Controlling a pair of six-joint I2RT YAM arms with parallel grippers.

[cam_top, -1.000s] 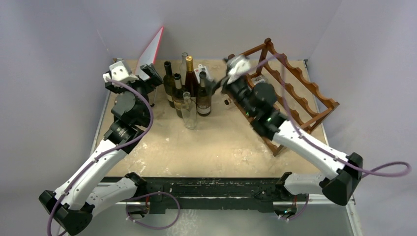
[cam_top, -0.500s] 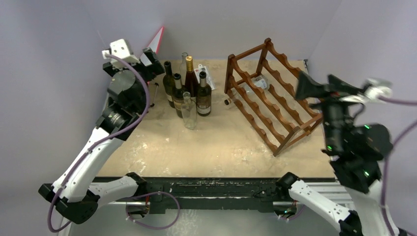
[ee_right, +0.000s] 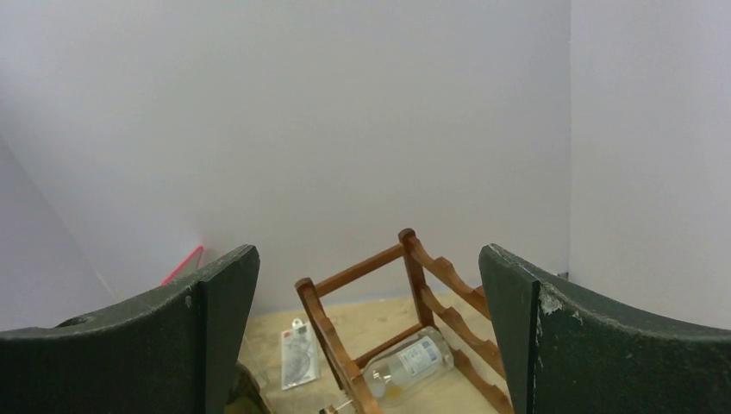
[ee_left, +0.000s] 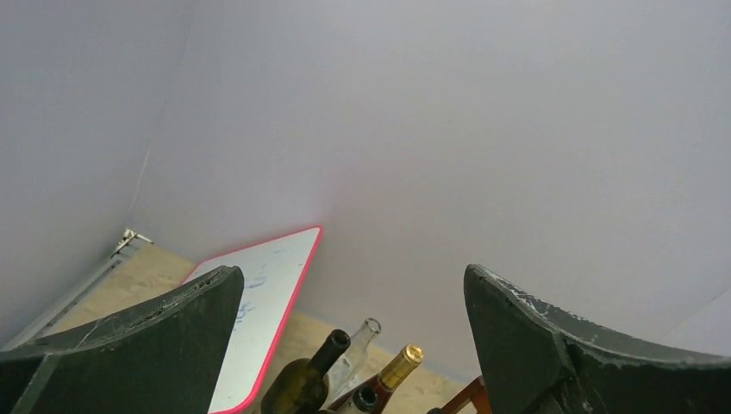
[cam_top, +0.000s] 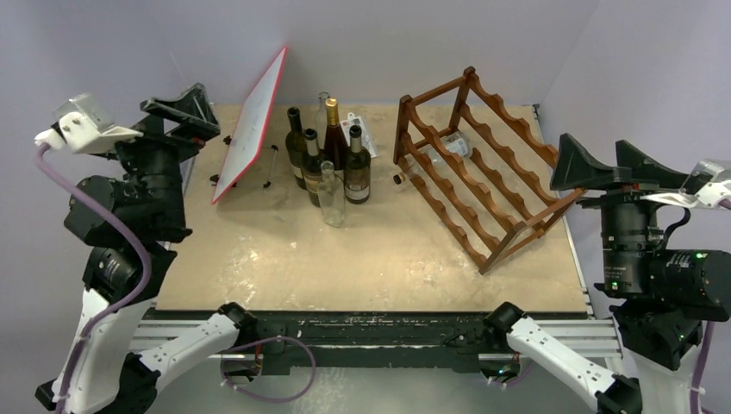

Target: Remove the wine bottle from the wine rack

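Jaws spread wide and empty, left gripper (ee_left: 352, 274) and right gripper (ee_right: 369, 252) hang high beside the table (cam_top: 371, 259). A clear bottle (cam_top: 452, 143) lies on its side inside the rack (cam_top: 465, 185), near its far end; more bottles (cam_top: 332, 164) stand left of it

Plain pale lilac walls (cam_top: 388, 34) enclose three sides; tan, white-scuffed tabletop (cam_top: 362, 259); soft, even light.

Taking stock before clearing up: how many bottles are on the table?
7: six stand upright in a cluster left of the wine rack; one clear bottle lies in it. Others may hide behind.
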